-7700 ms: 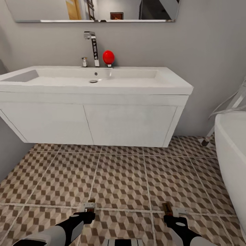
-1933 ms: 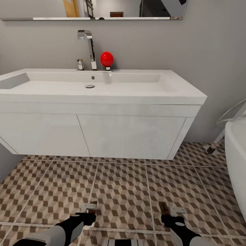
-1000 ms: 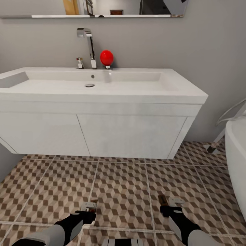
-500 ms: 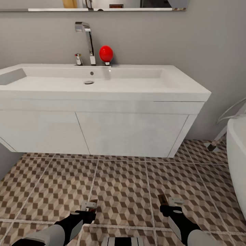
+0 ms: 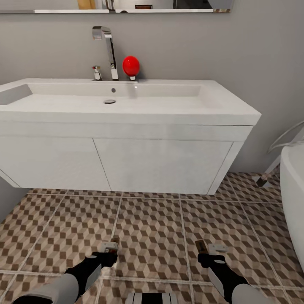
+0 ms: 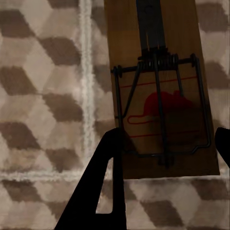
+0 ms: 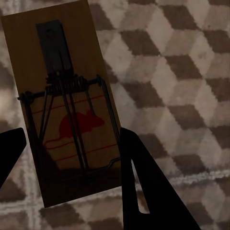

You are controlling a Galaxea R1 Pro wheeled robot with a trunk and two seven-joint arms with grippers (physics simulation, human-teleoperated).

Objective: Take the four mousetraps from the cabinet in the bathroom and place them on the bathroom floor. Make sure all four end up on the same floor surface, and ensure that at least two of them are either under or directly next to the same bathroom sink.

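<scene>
— Head view first: what are the two arms doing down there?

— Both are held low over the patterned floor (image 5: pixel 152 228). The left gripper (image 5: pixel 110 249) and the right gripper (image 5: pixel 207 250) each have a small wooden mousetrap pinched between the fingers.

— Sure they are clamped on them?

— Left wrist view says so. The left mousetrap (image 6: pixel 158 91) sits between two black fingers (image 6: pixel 103 187), one against each long edge of the board, closed onto it. Its dark spring and wire bar lie over a red mouse print, and the board sticks out past the fingertips with the tiles behind it.

— And the other one?

— Same in the right wrist view. The right mousetrap (image 7: pixel 67 105) is squeezed between that gripper's black fingers (image 7: pixel 143 187), tilted a little against the tile lines, again with the floor behind it.

— Are the traps on the floor?

— I can't tell how far above it they hang; neither looks laid down.

— Where is the sink from them?

— Straight ahead of both grippers and higher up. The white sink (image 5: pixel 126 105) tops a white two-door vanity (image 5: pixel 160 164), with a chrome tap (image 5: pixel 107 50) and a red egg-shaped thing (image 5: pixel 131 66) at the back. Open tiles lie between the grippers and the vanity. Beyond the right gripper, off to its outer side, the white bathtub (image 5: pixel 293 190) edge shows.
</scene>
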